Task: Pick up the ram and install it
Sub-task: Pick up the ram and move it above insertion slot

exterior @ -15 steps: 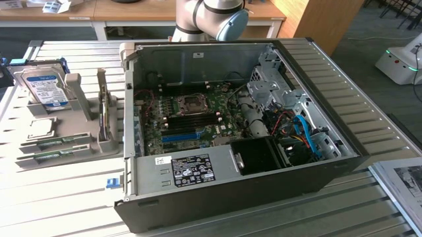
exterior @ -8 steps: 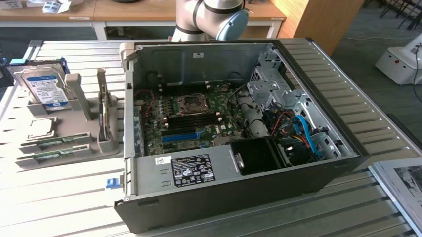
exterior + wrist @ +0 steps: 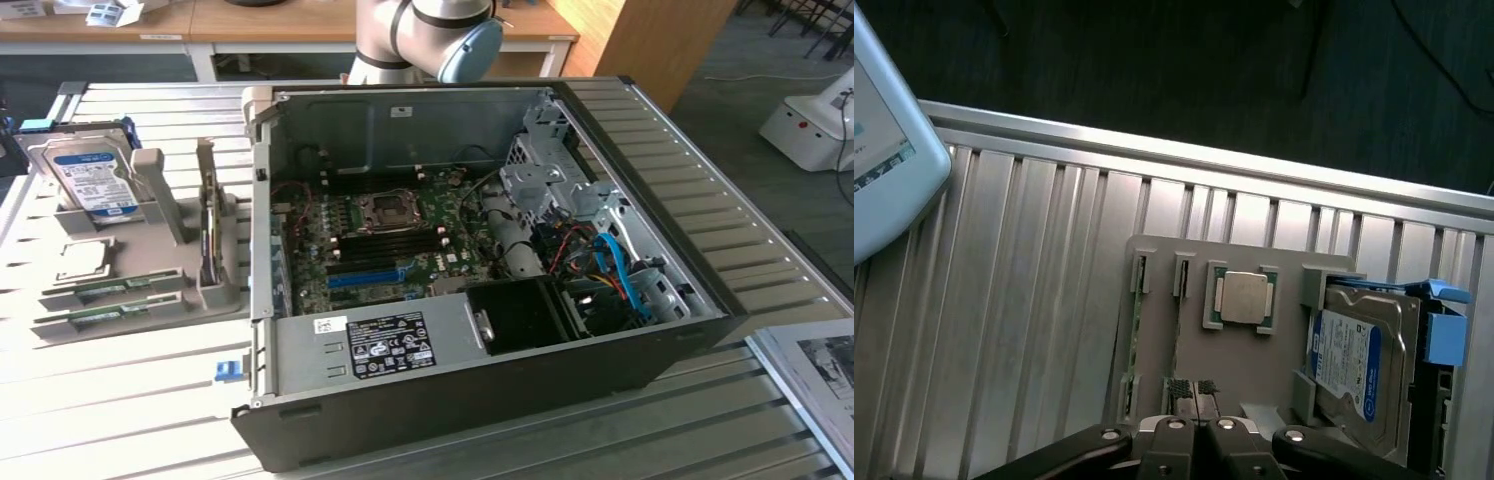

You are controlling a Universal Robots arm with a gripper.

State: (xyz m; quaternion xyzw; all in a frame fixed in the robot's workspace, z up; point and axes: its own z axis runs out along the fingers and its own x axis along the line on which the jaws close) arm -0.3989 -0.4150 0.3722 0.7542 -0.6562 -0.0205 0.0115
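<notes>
Two slim green ram sticks stand on edge in the slots of a grey holder point(image 3: 147, 300) at the exterior view's left: one point(image 3: 107, 290) closer to the CPU, one point(image 3: 100, 320) on the outer side. From the wrist camera they appear edge-on, the inner stick point(image 3: 1179, 320) and the outer stick point(image 3: 1135, 340). My gripper point(image 3: 1192, 390) hovers above the holder, shut with nothing between its fingers, its tips closest to the inner stick's end. The open computer case point(image 3: 587, 330) lies in the middle of the table with its motherboard point(image 3: 387, 240) exposed.
The holder also carries a CPU point(image 3: 1244, 298) and a blue-labelled hard drive point(image 3: 1354, 365). A long blue slot point(image 3: 363, 277) lies on the motherboard. The arm's elbow point(image 3: 427, 40) hangs behind the case. A white device point(image 3: 884, 150) is beside the ribbed metal table point(image 3: 1004, 300).
</notes>
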